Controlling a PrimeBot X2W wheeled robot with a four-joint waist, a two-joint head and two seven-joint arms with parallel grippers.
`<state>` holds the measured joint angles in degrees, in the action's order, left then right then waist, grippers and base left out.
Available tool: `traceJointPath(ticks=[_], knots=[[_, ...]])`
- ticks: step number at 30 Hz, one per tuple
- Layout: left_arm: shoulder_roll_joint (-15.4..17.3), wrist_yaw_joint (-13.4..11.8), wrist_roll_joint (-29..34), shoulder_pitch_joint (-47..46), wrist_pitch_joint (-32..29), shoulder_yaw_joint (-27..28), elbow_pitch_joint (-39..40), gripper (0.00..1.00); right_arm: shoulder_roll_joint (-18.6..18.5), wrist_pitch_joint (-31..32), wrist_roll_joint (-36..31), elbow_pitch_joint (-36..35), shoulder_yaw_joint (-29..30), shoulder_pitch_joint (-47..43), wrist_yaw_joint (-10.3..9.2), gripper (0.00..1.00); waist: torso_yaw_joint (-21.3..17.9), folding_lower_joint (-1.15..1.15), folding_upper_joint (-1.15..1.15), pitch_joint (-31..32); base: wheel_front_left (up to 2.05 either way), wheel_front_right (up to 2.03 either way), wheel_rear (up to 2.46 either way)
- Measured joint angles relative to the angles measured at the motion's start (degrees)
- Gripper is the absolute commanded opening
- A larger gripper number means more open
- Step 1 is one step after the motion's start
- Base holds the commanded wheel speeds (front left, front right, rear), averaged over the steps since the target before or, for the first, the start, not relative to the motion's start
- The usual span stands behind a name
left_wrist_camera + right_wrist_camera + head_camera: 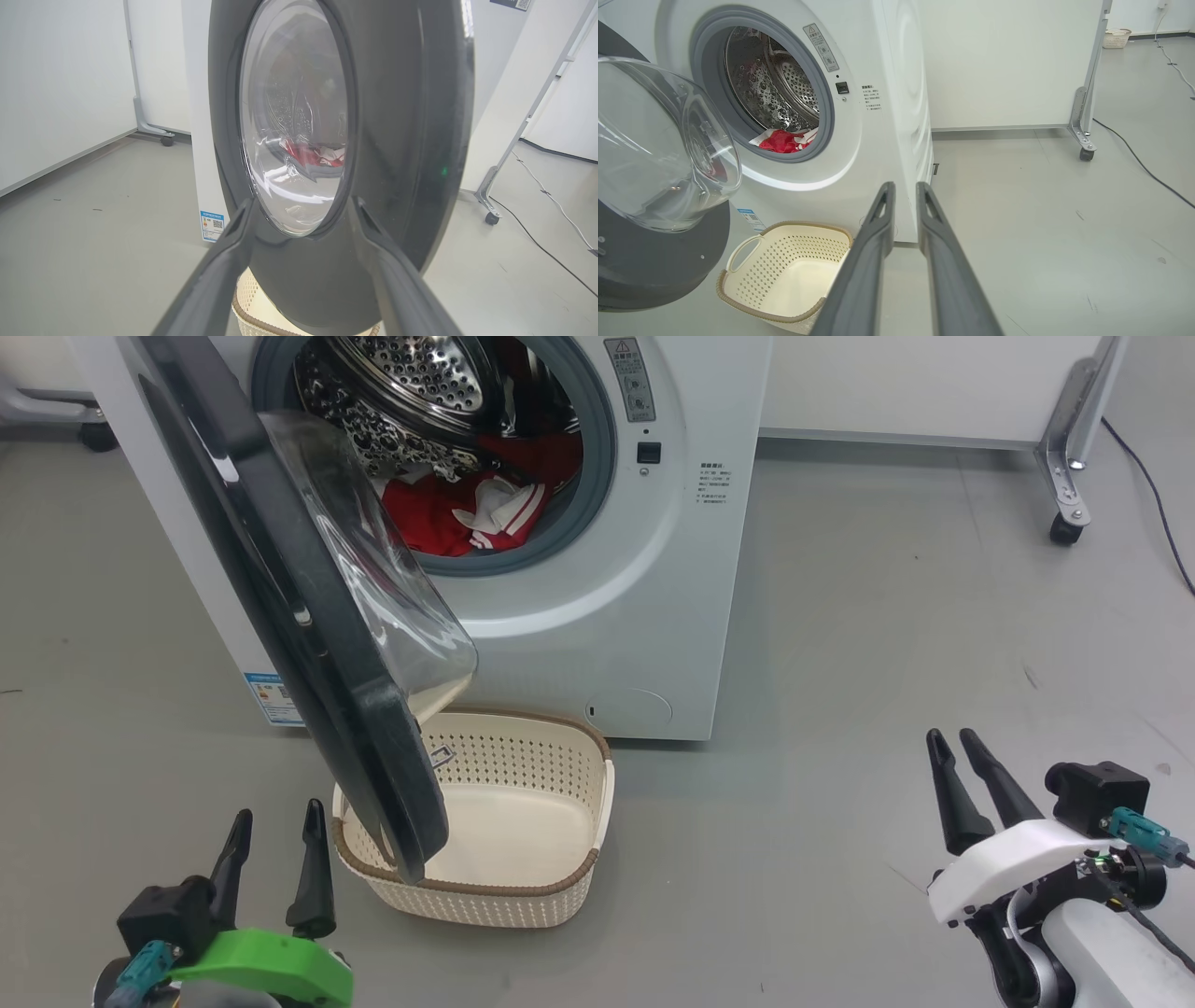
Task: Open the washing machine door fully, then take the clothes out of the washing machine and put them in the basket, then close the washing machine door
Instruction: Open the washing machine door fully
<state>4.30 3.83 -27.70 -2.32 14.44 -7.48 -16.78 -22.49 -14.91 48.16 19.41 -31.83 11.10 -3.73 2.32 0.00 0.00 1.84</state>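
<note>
The washing machine (607, 616) stands ahead with its door (308, 616) swung partway out to the left, and the clear bowl window (401, 607) faces the drum. Red and white clothes (448, 513) lie at the drum's lower lip. The cream basket (523, 761) sits on the floor under the door's lower edge. My left gripper (280, 812) is open, low at the left and just outside the door (411, 140). My right gripper (950, 737) stands far right of the machine, slightly open (906, 185), with nothing between its fingers. The right wrist view also shows the clothes (782, 140) and the basket (784, 242).
A wheeled metal frame leg (1069, 513) and a dark cable (1158, 495) are at the back right, by a white partition. Open grey floor lies between my right gripper and the machine. A second small basket (1113, 37) sits far off.
</note>
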Motion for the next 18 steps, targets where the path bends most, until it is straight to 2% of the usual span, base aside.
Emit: traceJointPath(ticks=[18], knots=[[-0.37, 0.52, 0.1, 0.27, 0.0, 0.44, -0.1, 1.0, 2.92, 0.23, -6.6, -7.91, 6.84, -7.58, -1.44, 1.0, -0.42, 0.0, 0.0, 0.19, 0.0, 0.0, 0.0]])
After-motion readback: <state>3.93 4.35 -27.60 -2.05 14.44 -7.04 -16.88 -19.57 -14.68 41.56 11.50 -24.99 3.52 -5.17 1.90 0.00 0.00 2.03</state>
